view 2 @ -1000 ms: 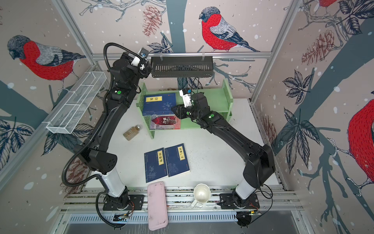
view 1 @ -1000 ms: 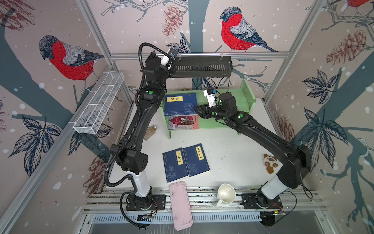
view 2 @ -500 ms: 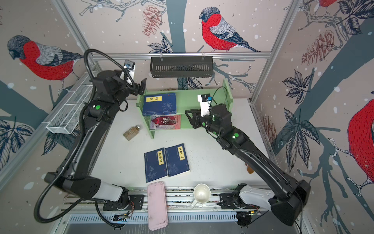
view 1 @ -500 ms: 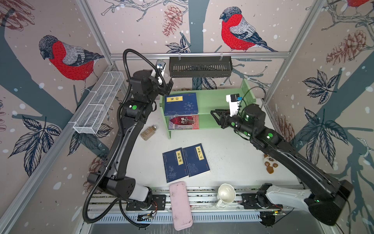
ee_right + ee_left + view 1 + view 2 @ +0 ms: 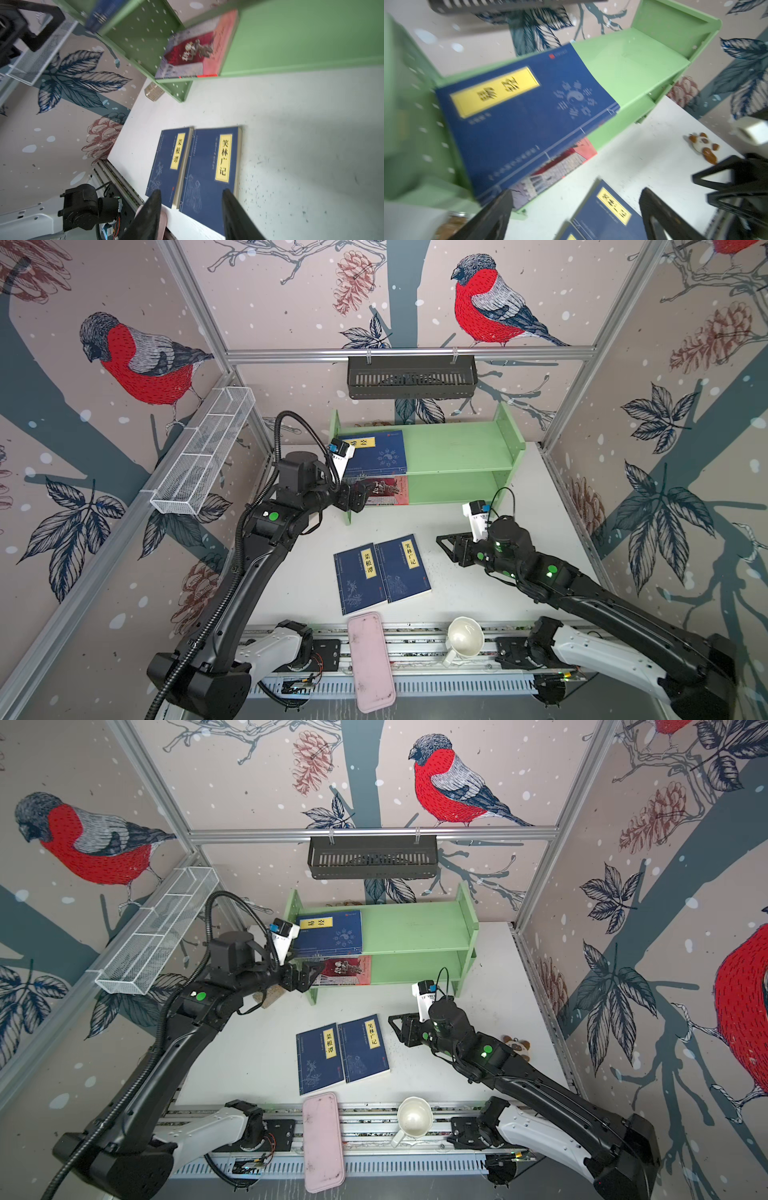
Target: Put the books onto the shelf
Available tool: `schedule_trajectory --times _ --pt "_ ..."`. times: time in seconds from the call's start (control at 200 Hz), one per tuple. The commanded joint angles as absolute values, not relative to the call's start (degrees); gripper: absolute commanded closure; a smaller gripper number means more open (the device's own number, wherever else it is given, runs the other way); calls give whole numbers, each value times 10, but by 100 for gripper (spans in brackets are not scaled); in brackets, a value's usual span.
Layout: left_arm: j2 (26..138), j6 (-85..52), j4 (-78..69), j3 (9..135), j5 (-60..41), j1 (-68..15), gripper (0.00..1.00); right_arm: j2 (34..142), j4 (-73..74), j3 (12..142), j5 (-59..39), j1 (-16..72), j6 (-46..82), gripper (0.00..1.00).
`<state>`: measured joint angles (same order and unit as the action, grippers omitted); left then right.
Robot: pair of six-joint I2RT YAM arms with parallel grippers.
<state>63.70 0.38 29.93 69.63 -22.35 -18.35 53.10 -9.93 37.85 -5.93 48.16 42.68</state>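
Top views both put the pink case and a white cup nearest me, on the rail at 6 o'clock; neither belongs to the job. Just beyond, near the middle of the table, the first navy book and the second navy book lie flat, covers up, long edges touching, so these two are not yet shelved. Lying flat they offer only thin edges to pinch. I take that to be why the right gripper hovers at their 3 o'clock, jaws partly apart and empty, pointed at the first book's free edge.

Farther back, at 10 o'clock, the left gripper is spread wide and carries nothing, just in front of the shelf at its 9 o'clock end. The shelf stands at 12 o'clock by the back wall. A third navy book lies flat on its top tier and the red-and-grey book on the lower one. Both are pushed toward the 9 o'clock side panel, which leaves the 3 o'clock half free, I'd guess for the pair on the table. Whether another book hides under the top one I cannot tell.
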Motion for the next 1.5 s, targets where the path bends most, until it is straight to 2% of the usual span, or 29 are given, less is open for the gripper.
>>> schedule_trajectory --times 0.0,0.285,0.35,0.455,0.56,0.935,1.165,1.496 --pt "629 -42 293 664 -304 -188 6 576 -72 364 -113 483 482 47" --pt "625 -118 235 575 -326 -201 8 753 -34 382 -204 472 472 48" --pt "621 -130 224 551 -324 -202 8 791 -25 388 -224 466 467 51" --pt "617 -130 229 544 -315 -202 8 835 -21 404 -240 467 456 54" --pt "609 -133 227 537 -305 -201 8 864 -58 424 -217 468 444 56" --pt "607 -133 221 514 -297 -201 8 865 -107 441 -135 467 438 58" --pt "610 -139 211 493 -294 -202 7 874 -49 422 -210 462 444 59" --pt "614 -144 205 477 -290 -201 6 881 -12 397 -250 458 454 65"
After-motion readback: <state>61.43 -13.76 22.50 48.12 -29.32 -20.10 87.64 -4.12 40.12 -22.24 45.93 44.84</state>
